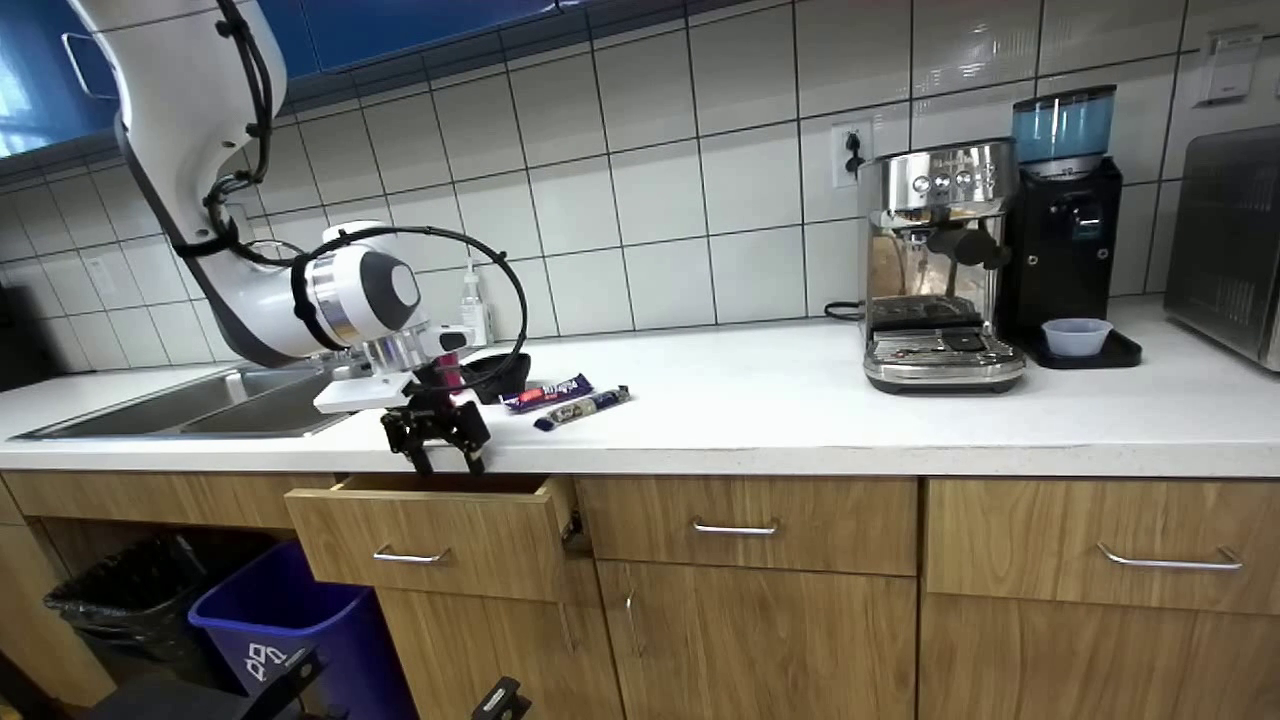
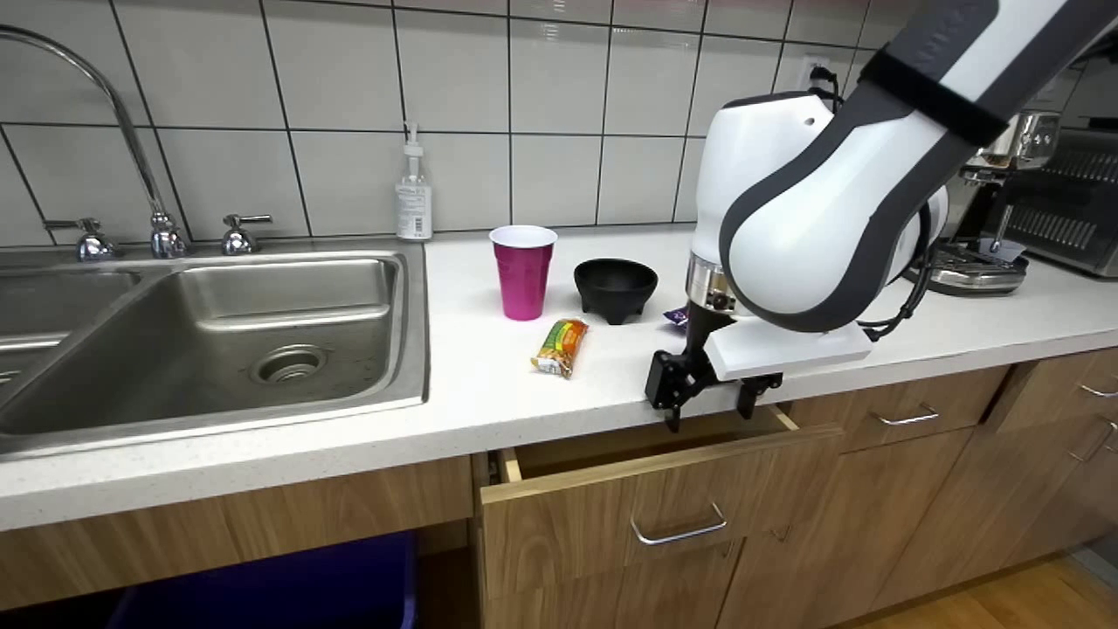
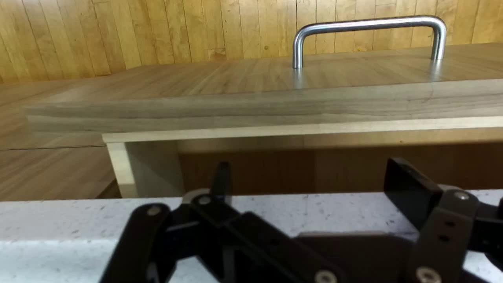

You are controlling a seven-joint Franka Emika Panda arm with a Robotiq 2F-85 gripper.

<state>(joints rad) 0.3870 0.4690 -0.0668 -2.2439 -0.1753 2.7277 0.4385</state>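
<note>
"Where is the gripper [image 2: 709,417]?"

"It hangs just over the drawer [image 2: 576,524], with its tips pointing down."

"How are its fingers [image 3: 408,190]?"

"They are wide apart. The wrist view shows it well."

"And what is the drawer like?"

"It is pulled part of the way out, so it sticks out from under the worktop [image 1: 720,390]. A shiny handle [image 3: 369,25] is on its front."

"What lies on the worktop behind the drawer?"

"A little orange snack bag [image 2: 561,348]. Farther back behind the drawer stand a pink cup [image 2: 524,279] and a black bowl [image 2: 616,286]. In an exterior view, a purple bar [image 1: 547,393] and a blue bar [image 1: 583,408] lie behind the drawer's right end."

"And off to the sides?"

"If you face the drawer, the sink [image 2: 415,332] is to its left. A blue bin [image 1: 350,640] is down low on the drawer's left, too. A shiny coffee machine [image 1: 940,270] stands far to the drawer's right."
</note>
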